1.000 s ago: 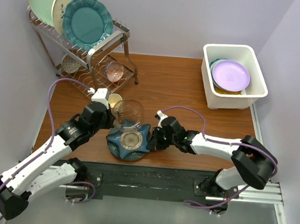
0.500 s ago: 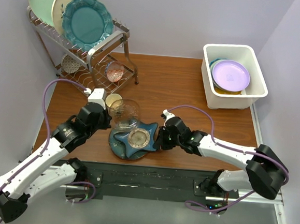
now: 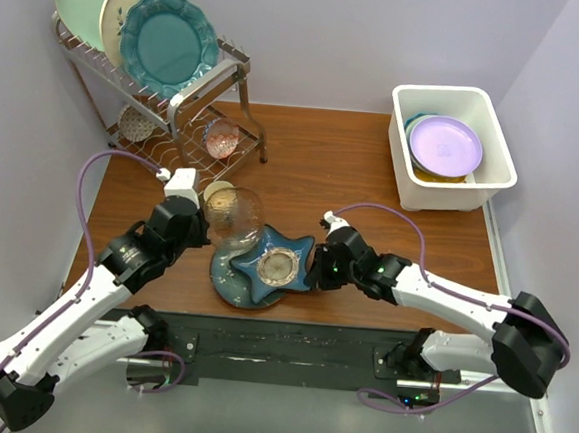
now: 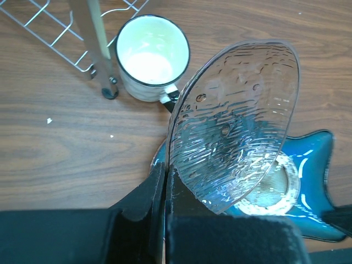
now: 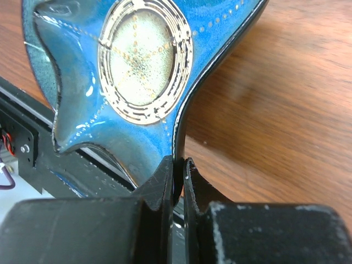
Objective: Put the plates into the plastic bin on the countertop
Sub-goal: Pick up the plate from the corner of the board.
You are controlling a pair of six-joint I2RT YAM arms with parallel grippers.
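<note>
My left gripper (image 3: 211,232) (image 4: 165,179) is shut on the rim of a clear rippled glass plate (image 3: 234,214) (image 4: 236,121), holding it tilted above the countertop (image 3: 353,171). Shut on the edge of a blue star-shaped plate (image 3: 276,264) (image 5: 143,71), my right gripper (image 3: 315,271) (image 5: 179,170) holds it tilted near the front edge. A dark teal round plate (image 3: 226,284) lies under the star plate. At the back right stands the white plastic bin (image 3: 445,92), with a lavender plate (image 3: 445,147) on top of others inside.
A wire rack (image 3: 194,89) at the back left holds three upright plates and a pink glass bowl (image 3: 221,136). A small cream cup (image 3: 218,191) (image 4: 151,55) stands beside the rack's leg (image 4: 99,49), close to the glass plate. A black rail (image 3: 290,342) runs along the front.
My right gripper has carried the star plate to the right, off the teal plate's middle. My left gripper has drawn the glass plate a little left.
</note>
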